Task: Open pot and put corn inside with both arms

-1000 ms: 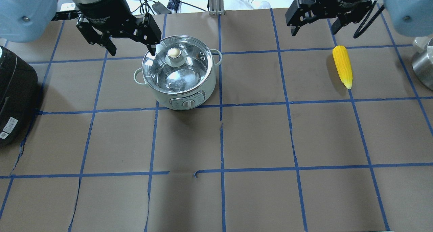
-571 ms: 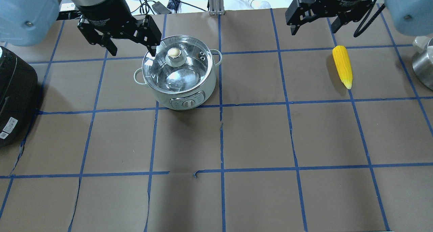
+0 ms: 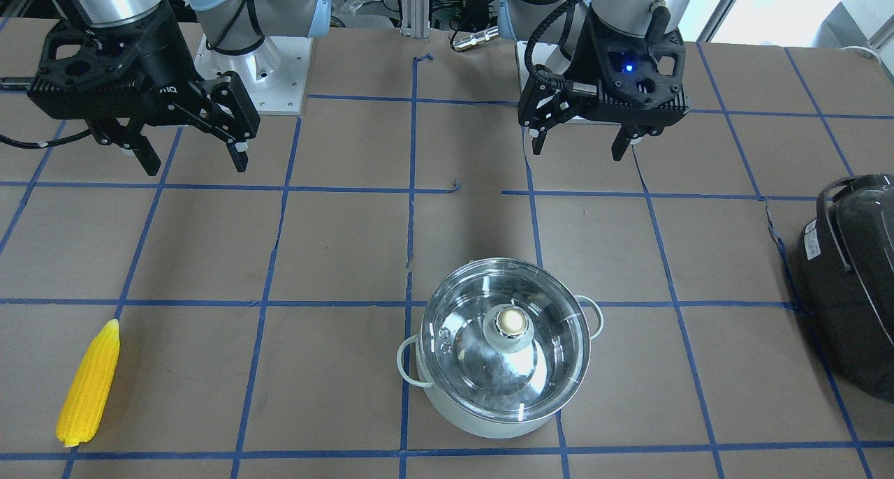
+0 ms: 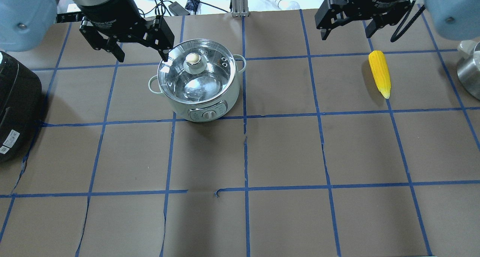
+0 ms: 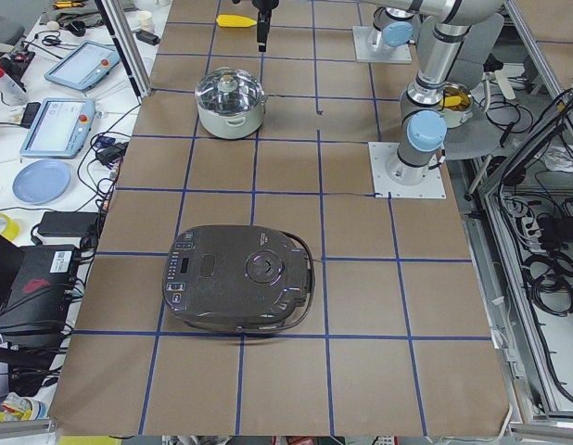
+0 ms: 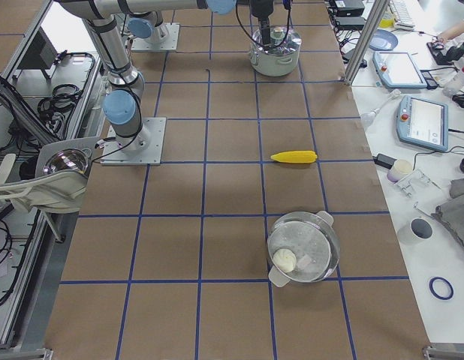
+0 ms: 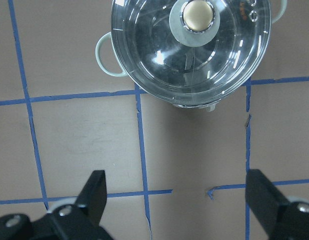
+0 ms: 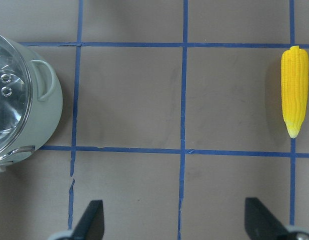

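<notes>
The pot [image 4: 204, 96] stands on the brown table left of centre, its glass lid [image 4: 210, 67] on and the knob [image 4: 194, 61] upright. It also shows in the front view [image 3: 503, 416] and the left wrist view [image 7: 189, 55]. The corn [image 4: 379, 72] lies flat at the right, pointed end toward the front; it also shows in the front view [image 3: 89, 385] and the right wrist view [image 8: 294, 90]. My left gripper [image 4: 144, 56] is open and empty, raised beside the pot's back left rim. My right gripper [image 4: 347, 34] is open and empty, raised behind and left of the corn.
A large black rounded appliance [image 4: 17, 107] sits at the table's left edge. A second steel vessel [image 4: 470, 71] stands at the right edge, beyond the corn. Blue tape lines grid the brown table cover.
My left gripper has barely moved. My right gripper has barely moved. The pot and the corn have not moved.
</notes>
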